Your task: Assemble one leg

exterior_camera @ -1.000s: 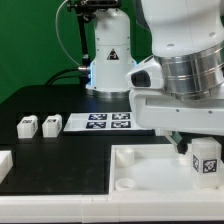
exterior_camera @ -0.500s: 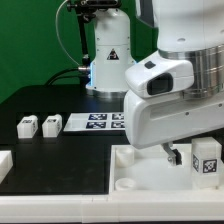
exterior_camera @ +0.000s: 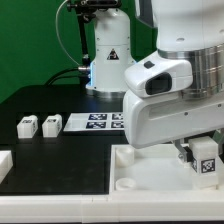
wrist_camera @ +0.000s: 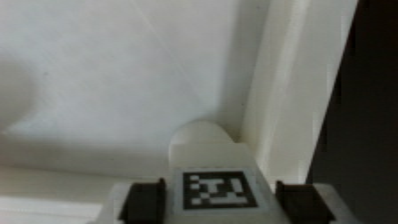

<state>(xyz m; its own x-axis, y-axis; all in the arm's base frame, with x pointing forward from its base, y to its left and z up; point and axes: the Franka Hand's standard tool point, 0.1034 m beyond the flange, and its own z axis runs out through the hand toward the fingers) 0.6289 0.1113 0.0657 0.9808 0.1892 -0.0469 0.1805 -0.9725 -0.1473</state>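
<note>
A white leg (exterior_camera: 206,158) with a black-and-white tag stands upright at the corner of the large white square tray-like piece (exterior_camera: 140,172) on the exterior view's right. My gripper (exterior_camera: 203,150) is down over it, one finger on each side. In the wrist view the leg (wrist_camera: 217,160) sits between the dark pads (wrist_camera: 150,200), which lie against its sides. The gripper (wrist_camera: 217,205) is shut on the leg. The tray-like piece's floor and rim (wrist_camera: 107,80) fill most of the rest of that view. The leg's lower end is hidden.
Two look-alike legs (exterior_camera: 27,125) (exterior_camera: 49,124) stand on the black table at the exterior view's left. The marker board (exterior_camera: 100,122) lies behind the tray-like piece. Another white part (exterior_camera: 5,160) shows at the left edge. The robot's base (exterior_camera: 108,60) stands at the back.
The gripper has turned in place over the leg. Its fingers, beside the leg before, now stand on both sides of it. The leg has stayed in place.
</note>
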